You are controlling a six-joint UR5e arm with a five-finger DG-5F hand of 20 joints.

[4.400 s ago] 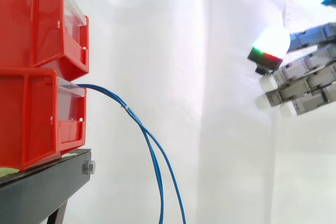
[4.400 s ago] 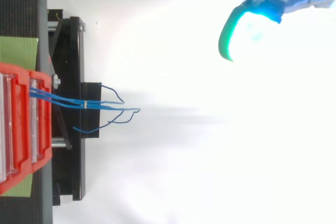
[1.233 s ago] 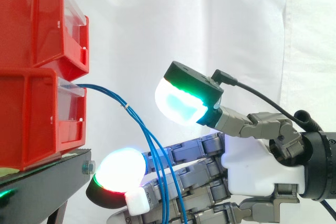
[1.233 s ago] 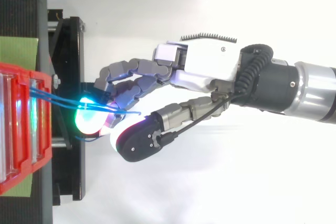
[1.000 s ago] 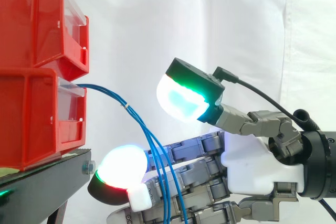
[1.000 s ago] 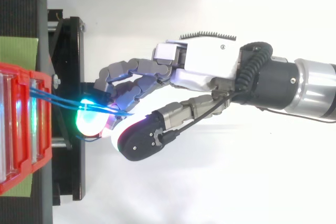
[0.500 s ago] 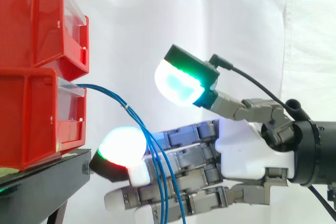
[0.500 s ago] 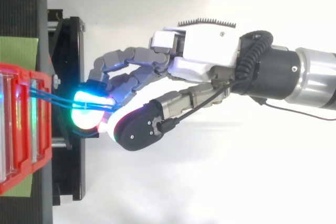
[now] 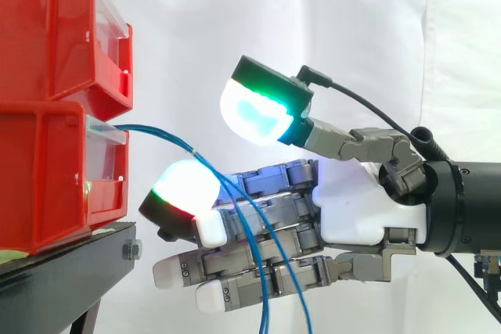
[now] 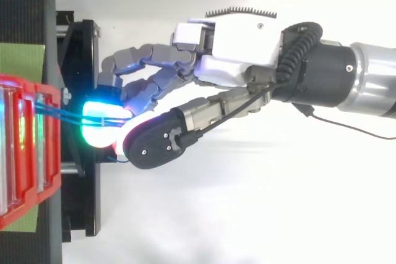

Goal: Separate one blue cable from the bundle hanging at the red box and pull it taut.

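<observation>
Two red bins stand stacked on a black stand [image 9: 70, 275] at the left of the side view, the upper red bin [image 9: 55, 29] on the lower red bin [image 9: 47, 177], before a white curtain [image 9: 235, 21]. A bundle of blue cables [image 9: 160, 133] leaves the front of the lower red bin, arcs rightward and hangs slack past the bottom edge. The hand [image 9: 356, 209] reaches in from the right, its fingers [image 9: 227, 265] nearly straight and pointed at the bins. The cables drape across the front of these fingers; whether any strand passes between them cannot be determined. The thumb [image 9: 254, 115] is raised well above, glowing cyan and green, apart from the cables. One fingertip [image 9: 186, 187] glows white just below the cable arc. Nothing is pinched; the hand is spread. In the top view the cables [image 10: 62, 114] run close together from the bin to the glowing fingertip.
</observation>
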